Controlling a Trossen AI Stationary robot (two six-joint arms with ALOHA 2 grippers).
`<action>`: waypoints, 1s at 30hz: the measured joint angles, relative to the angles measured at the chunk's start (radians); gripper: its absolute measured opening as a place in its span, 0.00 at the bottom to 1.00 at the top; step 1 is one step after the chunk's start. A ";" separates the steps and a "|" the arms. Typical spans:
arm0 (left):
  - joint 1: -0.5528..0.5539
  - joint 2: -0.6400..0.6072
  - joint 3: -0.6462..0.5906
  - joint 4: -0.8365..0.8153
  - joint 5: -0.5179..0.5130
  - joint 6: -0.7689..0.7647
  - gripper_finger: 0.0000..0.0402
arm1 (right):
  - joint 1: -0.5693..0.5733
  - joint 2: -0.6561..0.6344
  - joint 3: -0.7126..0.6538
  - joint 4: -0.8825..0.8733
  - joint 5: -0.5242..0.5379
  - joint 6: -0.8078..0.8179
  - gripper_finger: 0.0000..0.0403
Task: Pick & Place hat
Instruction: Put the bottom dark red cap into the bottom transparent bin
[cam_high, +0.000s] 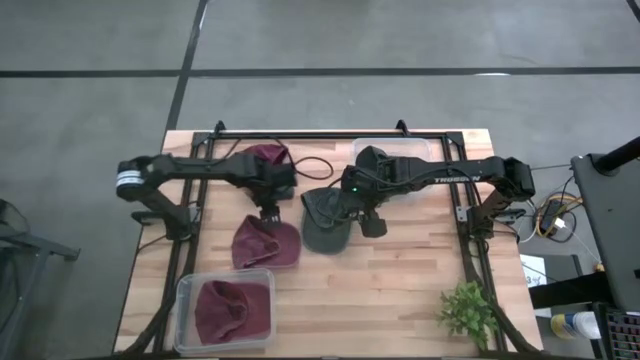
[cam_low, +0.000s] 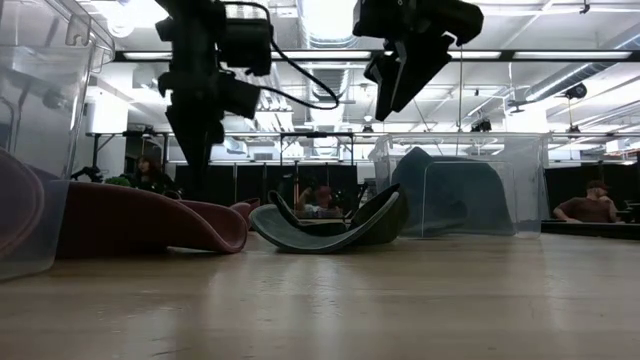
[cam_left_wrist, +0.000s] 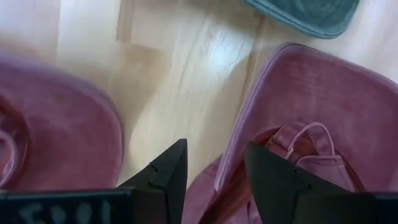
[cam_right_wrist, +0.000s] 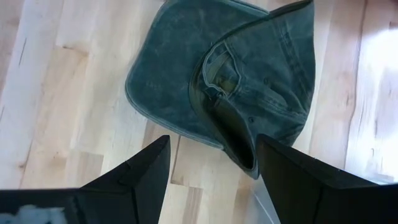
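Observation:
A maroon hat (cam_high: 265, 243) lies crown down on the table, its inner strap showing in the left wrist view (cam_left_wrist: 311, 130). My left gripper (cam_high: 268, 212) (cam_left_wrist: 214, 152) hangs open just above the hat's far edge. A dark green hat (cam_high: 325, 225) (cam_right_wrist: 230, 87) lies beside it, resting on its crown with the brim curled up (cam_low: 330, 225). My right gripper (cam_high: 360, 215) (cam_right_wrist: 211, 140) is open and well above it (cam_low: 390, 100). Neither gripper touches a hat.
A second maroon hat (cam_high: 265, 158) (cam_left_wrist: 56, 137) lies at the far side under the left arm. A clear bin (cam_high: 225, 312) at the near left holds another maroon hat. A clear bin (cam_high: 395, 150) (cam_low: 460, 185) at the far side holds a dark hat. A small plant (cam_high: 468, 312) stands near right.

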 joint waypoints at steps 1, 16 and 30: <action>0.000 0.010 0.000 0.003 0.002 0.003 0.38 | 0.000 0.000 0.000 0.000 0.000 -0.002 0.57; 0.000 0.116 0.000 0.041 0.082 0.022 0.38 | 0.000 0.000 0.000 0.006 0.000 -0.007 0.57; 0.000 0.181 -0.009 0.045 0.130 0.011 0.35 | 0.000 -0.001 0.000 0.010 0.000 -0.004 0.57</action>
